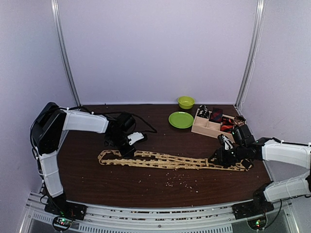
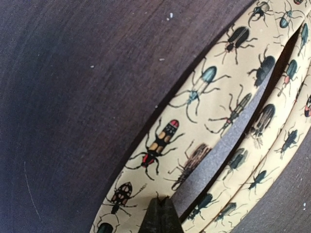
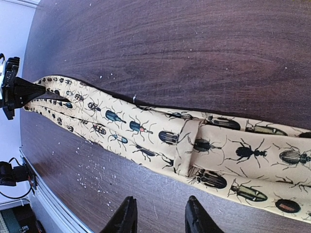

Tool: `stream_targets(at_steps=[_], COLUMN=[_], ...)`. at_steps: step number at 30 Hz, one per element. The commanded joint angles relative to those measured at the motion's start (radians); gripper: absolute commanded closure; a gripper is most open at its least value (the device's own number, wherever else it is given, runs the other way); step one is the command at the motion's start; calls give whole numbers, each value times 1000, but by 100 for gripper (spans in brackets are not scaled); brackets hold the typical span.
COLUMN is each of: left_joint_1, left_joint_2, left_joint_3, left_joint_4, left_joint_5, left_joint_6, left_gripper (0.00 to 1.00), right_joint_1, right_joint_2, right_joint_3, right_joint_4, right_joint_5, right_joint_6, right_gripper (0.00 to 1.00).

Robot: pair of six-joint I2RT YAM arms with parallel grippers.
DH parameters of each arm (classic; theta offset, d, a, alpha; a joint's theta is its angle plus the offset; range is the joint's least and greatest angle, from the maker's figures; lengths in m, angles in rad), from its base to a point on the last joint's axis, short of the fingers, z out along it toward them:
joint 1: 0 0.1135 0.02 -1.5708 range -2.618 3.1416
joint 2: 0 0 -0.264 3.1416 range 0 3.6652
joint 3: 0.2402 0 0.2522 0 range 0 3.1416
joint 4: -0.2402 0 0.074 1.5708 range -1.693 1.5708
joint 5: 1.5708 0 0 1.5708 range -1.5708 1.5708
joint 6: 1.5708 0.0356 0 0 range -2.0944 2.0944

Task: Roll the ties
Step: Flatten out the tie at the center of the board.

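Observation:
A long tan tie (image 1: 165, 160) printed with beetles lies folded lengthwise across the table. It also shows in the left wrist view (image 2: 194, 111) and the right wrist view (image 3: 218, 145). My left gripper (image 1: 127, 149) is shut, its tips (image 2: 160, 213) down against the tie near the folded left end. I cannot tell whether fabric is pinched. My right gripper (image 1: 218, 158) is open and empty (image 3: 160, 218), low over bare wood just beside the tie's wide right end. Small rolled ties, black-white (image 1: 203, 111), dark (image 1: 216, 115) and red (image 1: 226, 125), sit in a wooden tray.
The tan compartment tray (image 1: 200, 130) stands at the back right. A green plate (image 1: 181, 120) and a green bowl (image 1: 185, 102) lie left of it. Pale crumbs (image 1: 182, 182) are scattered on the dark wood in front of the tie. Purple walls enclose the table.

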Motion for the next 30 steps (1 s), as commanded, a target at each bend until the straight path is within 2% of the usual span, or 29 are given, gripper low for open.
stream_targets(at_steps=[1,8,11,13,15,18,20,23,30], left_joint_1=[-2,-12,-22,-24,-24,-28,-34,-36,-38], left_joint_2=[-75,-167,-139,-112,-69,-9,26,63,74], left_joint_3=[-10,-10,1,11,27,62,74,76,63], left_joint_4=[-2,-41,-42,-27,-16,-15,-18,-19,-35], left_joint_5=[3,33,28,45,52,50,54,38,19], left_joint_6=[7,43,61,67,74,90,99,102,110], left_gripper=[100,100,71,57,52,51,52,59,98], right_joint_1=[6,6,6,5,6,6,6,5,4], right_joint_2=[-5,2,2,2,-2,-13,-21,-28,-21], right_joint_3=[-11,-18,-21,-21,-20,-18,-18,-25,-29], right_joint_4=[26,37,42,43,42,26,13,8,15], right_joint_5=[-17,-22,-23,-26,-30,-23,-18,-12,-14], right_joint_6=[4,4,6,11,11,5,0,-1,1], right_gripper=[66,68,67,67,67,67,67,67,67])
